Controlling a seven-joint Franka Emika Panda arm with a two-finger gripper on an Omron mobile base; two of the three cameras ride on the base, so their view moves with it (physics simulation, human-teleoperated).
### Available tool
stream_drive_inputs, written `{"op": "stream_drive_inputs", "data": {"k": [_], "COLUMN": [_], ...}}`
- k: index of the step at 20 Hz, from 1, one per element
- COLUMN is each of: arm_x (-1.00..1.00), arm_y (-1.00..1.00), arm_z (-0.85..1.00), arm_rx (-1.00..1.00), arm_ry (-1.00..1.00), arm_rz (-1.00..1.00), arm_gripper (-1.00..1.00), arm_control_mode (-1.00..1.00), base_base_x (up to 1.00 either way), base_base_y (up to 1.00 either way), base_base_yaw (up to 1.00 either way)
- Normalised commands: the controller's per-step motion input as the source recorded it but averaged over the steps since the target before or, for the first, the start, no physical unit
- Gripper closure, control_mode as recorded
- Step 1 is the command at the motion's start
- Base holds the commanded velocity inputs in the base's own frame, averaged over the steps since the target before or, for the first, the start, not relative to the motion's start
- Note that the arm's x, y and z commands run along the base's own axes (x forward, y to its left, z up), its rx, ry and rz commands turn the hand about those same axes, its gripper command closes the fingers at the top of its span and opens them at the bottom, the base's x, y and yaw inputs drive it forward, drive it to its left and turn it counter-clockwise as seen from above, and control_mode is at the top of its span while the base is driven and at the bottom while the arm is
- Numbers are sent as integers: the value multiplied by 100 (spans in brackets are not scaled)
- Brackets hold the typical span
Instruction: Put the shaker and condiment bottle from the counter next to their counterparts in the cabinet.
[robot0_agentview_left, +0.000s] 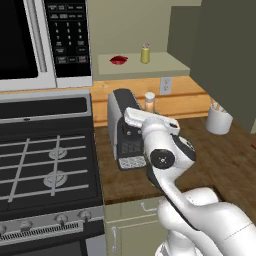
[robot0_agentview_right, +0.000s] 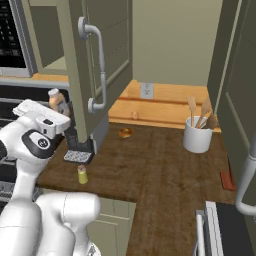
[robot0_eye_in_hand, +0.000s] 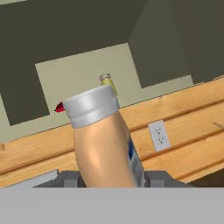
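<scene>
So the end effector (robot0_eye_in_hand: 107, 181) is clamped on the bottle (robot0_eye_in_hand: 105, 140), up off the surface (robot0_agentview_right: 165, 165) below the cabinet (robot0_agentview_left: 150, 62); I'd lift it upright and set it beside the red thing (robot0_agentview_left: 118, 60), missing that shaker (robot0_agentview_left: 145, 53)

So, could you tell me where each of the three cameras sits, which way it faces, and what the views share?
Left base view: behind the arm on its left, looking forward and down at the stove, the counter and the cabinet shelf; the white arm rises at lower right.
Right base view: behind on the right, looking past the cabinet door over the counter; the arm is at lower left.
Hand view: on the hand, looking along the gripper up at the shelf.
Shared: the condiment bottle in the gripper shows in all three views.
</scene>
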Motion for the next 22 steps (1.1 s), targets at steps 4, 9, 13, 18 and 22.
{"op": "stream_drive_inputs", "data": {"k": [4, 9, 13, 18, 22], "arm_x": [-2, -22, -59, -63, -62], "arm_y": [1, 9, 10, 2, -21], "arm_z": [100, 99, 88, 30, 2], "arm_rx": [0, 0, 0, -2, 0], "arm_ry": [12, 20, 26, 5, -30], "arm_rz": [16, 11, 7, 3, 6], "arm_gripper": [100, 100, 100, 100, 100], "arm_control_mode": [-100, -100, -100, -100, -100], "base_base_x": [0, 0, 0, 0, 0], "base_base_y": [0, 0, 0, 0, 0], "base_base_yaw": [0, 0, 0, 0, 0]}}
